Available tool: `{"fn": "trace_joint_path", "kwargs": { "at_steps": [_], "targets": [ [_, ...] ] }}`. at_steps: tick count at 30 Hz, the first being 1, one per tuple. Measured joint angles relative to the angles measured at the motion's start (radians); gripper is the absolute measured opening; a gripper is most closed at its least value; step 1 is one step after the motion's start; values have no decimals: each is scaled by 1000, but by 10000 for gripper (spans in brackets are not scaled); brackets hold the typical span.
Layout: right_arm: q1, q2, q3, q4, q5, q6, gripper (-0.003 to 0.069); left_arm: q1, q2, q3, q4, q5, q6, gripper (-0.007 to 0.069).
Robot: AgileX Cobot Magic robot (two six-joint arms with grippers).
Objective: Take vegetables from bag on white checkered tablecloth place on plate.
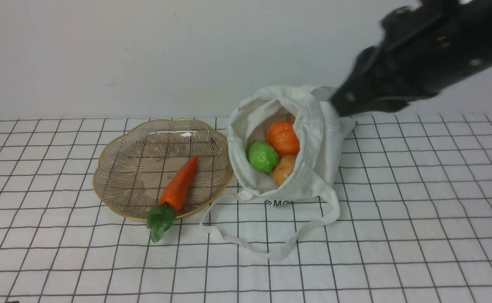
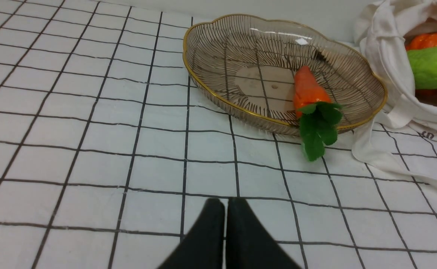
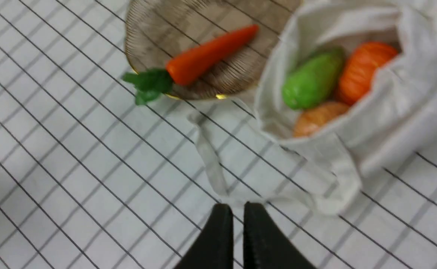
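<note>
An orange carrot lies in the ribbed glass plate, its green leaves hanging over the near rim. Right of the plate the white bag slumps open on the checkered tablecloth. Inside it sit a long green vegetable and two orange balls. My right gripper is shut and empty, held above the cloth near the bag's strap. My left gripper is shut and empty too, low over the cloth and well short of the plate.
My black right arm reaches in from the upper right, ending above and in front of the bag. The bag's long strap loops over the cloth in front of the bag. A pale wall stands right behind the plate and bag.
</note>
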Motion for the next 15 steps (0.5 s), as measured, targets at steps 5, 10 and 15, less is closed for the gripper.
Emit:
{"fn": "trace_joint_path", "kwargs": {
  "at_steps": [5,10,15],
  "targets": [
    [-28,-233,46,-93,33,75,-13,0,0,0,0,0,0,-8],
    [-28,-535,178,-127,39,82,-13,0,0,0,0,0,0,-8],
    [-28,-809,420,-105,-83,79,-13,0,0,0,0,0,0,-8]
  ]
}}
